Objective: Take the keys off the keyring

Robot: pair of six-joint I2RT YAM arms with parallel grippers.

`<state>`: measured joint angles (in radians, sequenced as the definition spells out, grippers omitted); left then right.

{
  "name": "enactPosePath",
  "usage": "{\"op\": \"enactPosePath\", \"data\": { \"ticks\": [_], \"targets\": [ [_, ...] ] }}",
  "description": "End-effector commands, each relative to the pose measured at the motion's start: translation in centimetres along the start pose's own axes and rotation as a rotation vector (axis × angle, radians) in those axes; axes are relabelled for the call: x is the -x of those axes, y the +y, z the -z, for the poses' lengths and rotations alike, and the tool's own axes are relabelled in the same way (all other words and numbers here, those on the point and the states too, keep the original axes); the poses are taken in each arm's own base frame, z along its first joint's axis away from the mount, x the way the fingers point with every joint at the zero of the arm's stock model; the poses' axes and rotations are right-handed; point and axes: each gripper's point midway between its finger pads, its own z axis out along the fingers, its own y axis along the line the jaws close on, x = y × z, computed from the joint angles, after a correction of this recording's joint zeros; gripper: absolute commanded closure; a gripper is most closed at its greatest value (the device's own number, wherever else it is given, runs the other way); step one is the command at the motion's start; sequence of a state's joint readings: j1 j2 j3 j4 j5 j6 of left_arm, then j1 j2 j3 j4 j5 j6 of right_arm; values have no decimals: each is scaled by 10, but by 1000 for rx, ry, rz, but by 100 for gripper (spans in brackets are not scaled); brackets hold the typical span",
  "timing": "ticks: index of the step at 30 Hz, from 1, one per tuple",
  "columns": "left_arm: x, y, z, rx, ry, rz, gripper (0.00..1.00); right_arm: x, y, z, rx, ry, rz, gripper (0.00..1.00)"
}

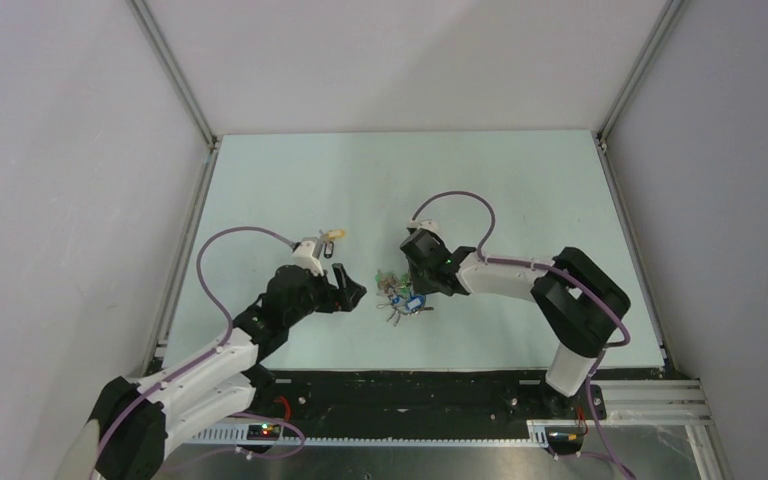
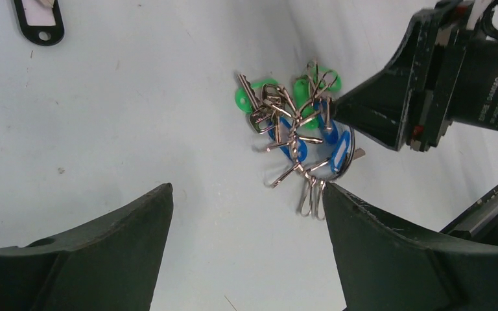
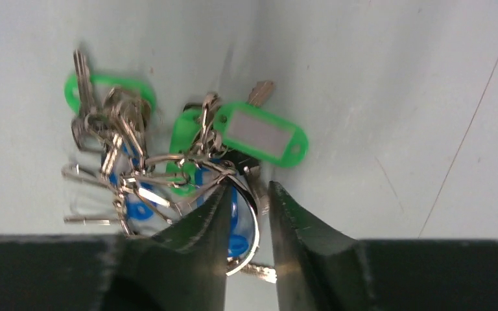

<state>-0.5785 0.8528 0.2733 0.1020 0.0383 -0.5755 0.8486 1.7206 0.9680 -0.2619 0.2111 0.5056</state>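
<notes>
A tangled bunch of keys (image 1: 400, 297) with green and blue plastic heads lies on the table between both arms. In the right wrist view the thin silver keyring (image 3: 254, 214) curves between my right gripper's (image 3: 249, 188) narrowed jaws, with a sliver of table showing beside it. A green tag (image 3: 259, 135) and a silver key (image 3: 81, 71) lie just beyond. My left gripper (image 2: 246, 188) stands wide open just short of the keys (image 2: 295, 129), holding nothing. The right gripper's fingers (image 2: 376, 110) reach the bunch from the right.
A small yellow-and-black tag (image 1: 334, 234) lies apart on the table, behind the left gripper (image 1: 355, 295); it shows at the top left of the left wrist view as a black-framed tag (image 2: 37, 23). Enclosure walls ring the pale table (image 1: 520, 190).
</notes>
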Motion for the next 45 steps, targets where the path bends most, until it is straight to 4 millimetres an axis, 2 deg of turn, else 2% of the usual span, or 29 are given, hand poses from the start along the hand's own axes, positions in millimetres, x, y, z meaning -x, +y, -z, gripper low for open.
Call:
{"op": "enactPosePath", "data": {
  "ticks": [1,2,4,5,9,12,15,17,21,27,32,35,36,41,45],
  "targets": [
    [4,-6,-2,-29,-15,-21,11,-21,-13,-24,-94,60,22,74],
    [3,-6,-3,-29,-10,-24,12,-27,-14,-27,-102,74,37,86],
    [4,-7,-4,-32,-4,-31,12,-28,-11,-26,-89,76,59,100],
    [5,-8,-5,-37,-5,-36,12,-26,-9,-23,-81,68,65,100],
    [11,-14,-6,-53,-10,-61,12,3,1,2,-35,-25,71,100],
    [21,-22,-4,-85,-32,-85,12,35,6,32,-3,-137,75,100],
    [35,-36,2,-134,-73,-112,10,57,6,59,28,-217,72,100],
    [44,-41,7,-156,-109,-131,7,75,7,86,74,-285,63,100],
    [61,-54,19,-207,-183,-164,4,93,7,123,137,-364,53,100],
    [84,-83,38,-346,-305,-167,1,107,4,159,192,-445,53,100],
    [88,-100,39,-439,-329,-185,3,115,5,181,237,-497,71,100],
    [92,-119,41,-535,-357,-224,5,117,8,189,261,-516,86,100],
    [87,-124,38,-557,-339,-236,6,118,8,193,268,-527,92,100],
    [93,-133,25,-562,-344,-254,5,118,13,205,312,-547,110,100],
    [97,-137,8,-554,-342,-297,4,119,18,212,345,-559,119,100]
  ]
}}
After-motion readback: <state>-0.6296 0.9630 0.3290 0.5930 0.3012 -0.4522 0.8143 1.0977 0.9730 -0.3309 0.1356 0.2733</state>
